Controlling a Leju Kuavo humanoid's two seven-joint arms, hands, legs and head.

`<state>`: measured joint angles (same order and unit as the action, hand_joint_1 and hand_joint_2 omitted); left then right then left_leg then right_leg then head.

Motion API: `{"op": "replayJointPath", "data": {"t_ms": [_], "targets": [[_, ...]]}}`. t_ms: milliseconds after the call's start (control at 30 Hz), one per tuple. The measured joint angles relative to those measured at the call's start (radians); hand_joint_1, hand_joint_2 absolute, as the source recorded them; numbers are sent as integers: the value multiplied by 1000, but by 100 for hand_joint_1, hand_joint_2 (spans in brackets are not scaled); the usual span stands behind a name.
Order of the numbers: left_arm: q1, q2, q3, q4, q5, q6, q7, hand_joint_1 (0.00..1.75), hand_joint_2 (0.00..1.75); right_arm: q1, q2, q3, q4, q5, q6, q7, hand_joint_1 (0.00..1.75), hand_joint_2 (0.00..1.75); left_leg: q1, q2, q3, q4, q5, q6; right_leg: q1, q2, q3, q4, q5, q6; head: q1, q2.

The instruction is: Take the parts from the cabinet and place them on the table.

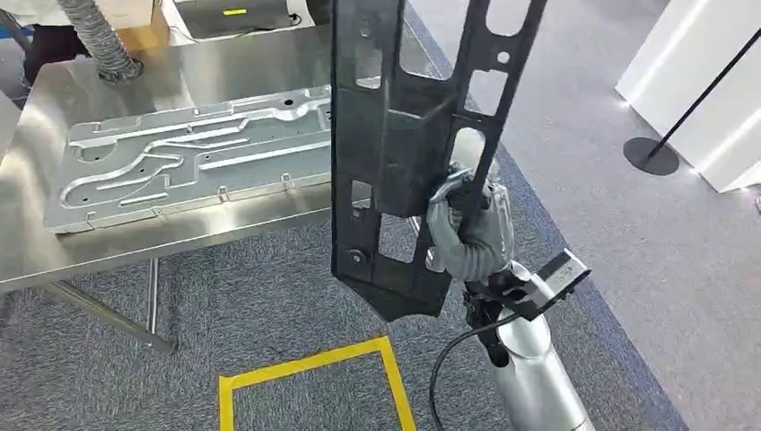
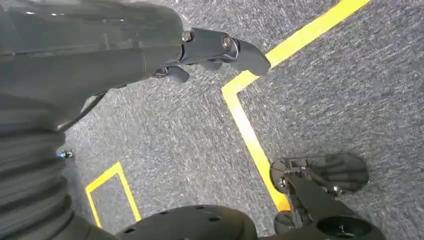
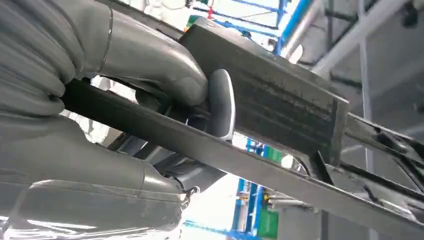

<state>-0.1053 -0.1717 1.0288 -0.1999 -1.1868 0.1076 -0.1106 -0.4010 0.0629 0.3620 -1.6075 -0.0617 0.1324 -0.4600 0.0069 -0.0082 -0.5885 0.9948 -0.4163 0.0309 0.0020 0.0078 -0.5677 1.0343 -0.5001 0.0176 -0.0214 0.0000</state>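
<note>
Center frame, my right hand [image 1: 468, 229] is clamped on the black frame [image 1: 395, 153]'s rib; long, stiff, top-heavy, likely to swing. Left hand [image 2: 210, 50] fingers apart, idle.

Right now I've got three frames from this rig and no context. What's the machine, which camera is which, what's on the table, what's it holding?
It is a two-legged humanoid with two silver arms and many-fingered hands. The head view looks forward and down: the right hand grips a tall black frame part, held upright near a steel table where a silver stamped panel lies flat. The right wrist view sits just behind that hand, showing it wrapped around the black part. The left wrist view looks down at grey carpet with yellow floor tape; the left hand holds nothing.
</note>
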Motion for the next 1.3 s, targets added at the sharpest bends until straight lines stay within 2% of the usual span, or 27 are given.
{"op": "replayJointPath", "data": {"t_ms": [33, 100, 133, 167, 200, 267, 300, 367, 433, 467, 500, 533, 600, 633, 667, 700, 767, 800, 833, 1000, 1033, 1100, 1133, 1167, 1233, 1267, 1300], "targets": [[-1, 0, 0, 0, -4, -2, -2, 0, 175, -14, 0, 1, 11, 12, -4, 1, 173, 175, 0, 0, 0, 0, 0, 2, -2, -1, -25, 50, -28, 3, 0, 0], [-1, 0, 0, 0, -11, -6, -3, 0, 175, -33, -1, 1, 40, 26, -12, 1, 173, 175, -1, -6, 0, 0, -2, 5, -9, -2, -120, 229, -95, 12, 0, 0], [-1, 0, 0, 0, -12, -6, -3, 0, 175, -34, -2, 1, 54, 29, -16, 0, 173, 175, 0, -12, -1, 1, -3, 6, -11, -2, -153, 285, -105, 14, 0, 0], [-3, 0, 0, 0, -14, -6, -3, 0, 175, -35, -3, 1, 63, 29, -17, -1, 173, 175, 0, -21, 0, 2, -3, 6, -13, -2, -158, 282, -87, 15, 0, 0], [-5, 0, 0, 0, -17, -7, -3, 0, 175, -38, -5, 1, 71, 30, -17, -3, 173, 175, 0, -32, 1, 3, -4, 5, -15, -2, -135, 225, -42, 14, 0, 0], [-6, 0, 0, 0, -19, -8, -3, 0, 175, -46, -7, 2, 80, 31, -18, -8, 173, 175, 0, -51, 4, 6, -6, 1, -16, 11, -48, 38, 54, 7, 0, 0], [-7, -1, 0, 0, -21, -10, -3, 0, 175, -49, -9, 2, 83, 31, -18, -11, 173, 175, 2, -58, 3, 7, -7, -1, -16, 50, -14, -31, 56, 1, 0, 0], [-10, -2, 0, 0, -26, -10, -2, 0, 175, -51, -11, 2, 87, 32, -19, -16, 173, 175, 1, -71, -4, 7, -5, -16, -10, 37, -15, -37, 57, -1, 0, 0], [-10, -2, 0, 0, -29, -10, 0, 0, 175, -51, -15, 2, 91, 32, -20, -18, 173, 175, 6, -84, -3, 0, -2, -29, -4, 26, -13, -38, 58, -13, 0, 0], [-12, -1, 0, 0, -29, -11, 2, 0, 175, -52, -14, 2, 91, 32, -20, -19, 173, 175, -1, -86, -4, 1, -4, -36, -15, 17, -7, -51, 64, -20, 0, 0], [-12, -1, 0, 0, -30, -11, 3, 0, 175, -53, -14, 2, 92, 32, -20, -19, 173, 175, 0, -53, -8, 20, -19, -37, -15, 6, -1, -59, 67, -27, 0, 0], [-15, -1, 0, 0, -30, -11, 6, 0, 175, -54, -15, 2, 92, 32, -22, -22, 173, 175, 0, -27, -34, 76, -56, -38, -15, 0, 0, -60, 66, -33, 0, 0], [-22, 2, -1, 0, -30, -11, 6, 0, 175, -52, -18, 1, 96, 32, -28, -24, 173, 175, 3, -9, -111, 242, -136, -46, -10, -14, -1, -59, 65, -35, 0, 0], [-25, 2, -1, 0, -29, -10, 6, 0, 175, -51, -19, 1, 99, 32, -32, -24, 173, 175, 3, -7, -139, 303, -156, -49, -9, -21, -2, -58, 64, -36, 0, 0], [-27, 2, 0, 0, -29, -10, 6, 0, 175, -49, -19, 1, 103, 32, -34, -24, 173, 175, 3, -5, -146, 320, -151, -49, -8, -25, -2, -58, 63, -36, 0, 0], [-27, 3, 0, 0, -30, -10, 6, 0, 175, -48, -19, 2, 104, 32, -34, -24, 173, 175, 3, -3, -125, 283, -122, -49, -8, -27, -1, -56, 62, -35, 0, 0], [-24, 3, -1, 0, -30, -10, 10, 0, 175, -49, -19, 1, 106, 32, -35, -24, 173, 175, 4, 2, -36, 115, -35, -46, -8, -27, 1, -49, 57, -30, 0, 0], [-22, 3, -1, 0, -31, -10, 10, 0, 175, -49, -19, 1, 106, 32, -35, -24, 173, 175, 4, 9, 3, 32, -11, -41, -8, -28, 0, -42, 53, -26, 0, 0], [-23, 3, -1, 0, -31, -11, 9, 0, 175, -49, -21, 1, 107, 31, -35, -26, 173, 175, -4, 12, 13, 11, -29, -37, 1, -27, -6, -36, 50, -20, 0, 0], [-23, 1, -5, 0, -31, -15, 8, 0, 175, -49, -24, 1, 109, 32, -33, -35, 173, 175, 4, -2, 12, 7, -19, -3, -4, -30, -9, -27, 42, 5, 0, 0], [-23, 1, -6, 0, -32, -16, 8, 0, 175, -50, -26, 1, 110, 33, -34, -37, 173, 175, 4, -7, 11, 6, -19, 2, -5, -20, -29, 17, 10, 10, 0, 0], [-23, 1, -6, 0, -34, -16, 8, 0, 175, -49, -31, 1, 112, 35, -35, -37, 173, 175, 3, -18, 9, 7, -18, 4, -9, -18, -109, 186, -70, 18, 0, 0], [-22, 1, -6, 0, -34, -16, 8, 0, 175, -47, -34, 1, 115, 35, -35, -37, 173, 175, 3, -25, 7, 8, -18, 4, -10, -17, -147, 260, -93, 20, 0, 0], [-22, 1, -6, 0, -34, -16, 8, 0, 175, -45, -35, 1, 118, 35, -35, -37, 173, 175, 3, -34, 7, 9, -18, 4, -10, -17, -166, 291, -92, 20, 0, 0], [-21, 1, -6, 0, -34, -17, 9, 0, 175, -45, -37, 1, 121, 37, -35, -37, 173, 175, 3, -54, 9, 10, -18, 3, -13, -14, -131, 208, -25, 17, 0, 0], [-21, 1, -7, 0, -34, -18, 9, 0, 175, -47, -37, 1, 121, 38, -35, -37, 173, 175, 3, -67, 12, 11, -19, 1, -14, -1, -82, 104, 29, 12, 0, 0], [-22, 1, -7, 0, -34, -19, 9, 0, 175, -47, -38, 1, 121, 39, -37, -37, 173, 175, 4, -76, 14, 12, -20, -2, -16, 31, -38, 11, 70, 8, 0, 0]]}}
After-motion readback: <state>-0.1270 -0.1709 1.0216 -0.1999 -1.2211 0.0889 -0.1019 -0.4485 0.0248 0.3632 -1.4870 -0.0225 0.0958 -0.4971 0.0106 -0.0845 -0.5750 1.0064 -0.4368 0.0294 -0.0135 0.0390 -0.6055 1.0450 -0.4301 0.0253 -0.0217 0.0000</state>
